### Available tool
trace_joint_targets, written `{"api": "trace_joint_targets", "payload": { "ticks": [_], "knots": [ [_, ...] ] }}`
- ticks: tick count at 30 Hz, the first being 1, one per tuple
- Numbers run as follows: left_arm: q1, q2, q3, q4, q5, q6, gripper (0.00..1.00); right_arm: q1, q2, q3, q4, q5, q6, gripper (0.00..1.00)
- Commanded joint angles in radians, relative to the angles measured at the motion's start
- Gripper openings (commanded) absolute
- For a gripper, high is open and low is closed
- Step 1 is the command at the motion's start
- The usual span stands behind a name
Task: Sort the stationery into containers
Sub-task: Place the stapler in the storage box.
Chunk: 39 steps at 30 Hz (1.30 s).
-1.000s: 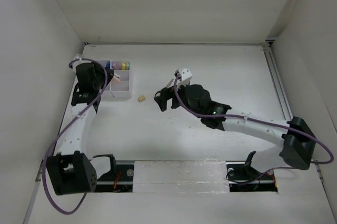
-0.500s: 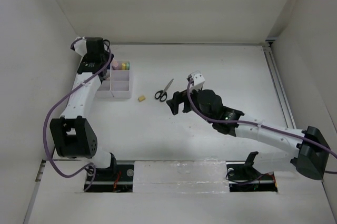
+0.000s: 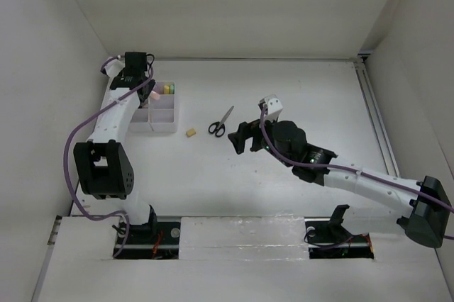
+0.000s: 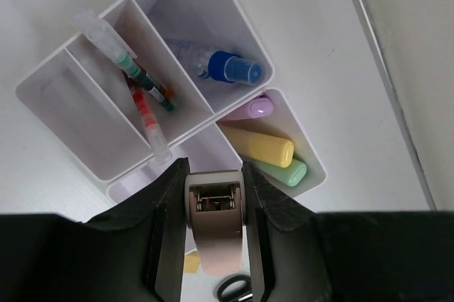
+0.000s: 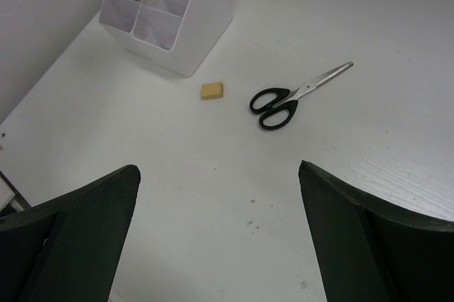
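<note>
Black scissors (image 3: 220, 122) lie mid-frame; left gripper (image 4: 215, 174) clamps a pink item (image 4: 216, 245) over the tray (image 3: 162, 127), right gripper (image 5: 218, 174) gapes.

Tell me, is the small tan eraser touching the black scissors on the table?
Apart. The right wrist view shows a strip of bare table between the eraser and the scissors.

Scissors (image 5: 294, 96) beside eraser (image 5: 212, 90), near organizer tray (image 5: 198, 32)

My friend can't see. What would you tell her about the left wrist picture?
The left gripper holds a small tan object over a white organizer tray. Its compartments hold a blue-capped bottle, pens, and pink, yellow and green markers.
</note>
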Motion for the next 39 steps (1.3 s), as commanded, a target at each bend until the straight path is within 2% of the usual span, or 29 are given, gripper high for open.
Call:
{"api": "trace_joint_targets", "payload": {
  "ticks": [1, 28, 30, 35, 39],
  "knots": [
    [0.0, -0.019, -0.008, -0.002, -0.004, -0.022, 0.0, -0.008, -0.025, -0.009, 0.01, 0.016, 0.008, 1.0],
    [-0.038, 0.077, -0.077, 0.138, 0.021, -0.059, 0.0, -0.008, -0.061, -0.027, 0.0, 0.016, -0.001, 1.0],
    [-0.038, 0.087, -0.077, 0.138, 0.021, -0.059, 0.04, -0.008, -0.061, -0.027, -0.009, 0.016, -0.01, 1.0],
    [-0.038, 0.074, -0.087, 0.159, 0.031, -0.059, 0.27, -0.008, -0.071, -0.036, -0.009, 0.016, -0.01, 1.0],
    [-0.049, 0.055, -0.087, 0.159, 0.031, -0.059, 0.4, -0.008, -0.071, -0.036, -0.009, 0.016, -0.01, 1.0]
  ]
}}
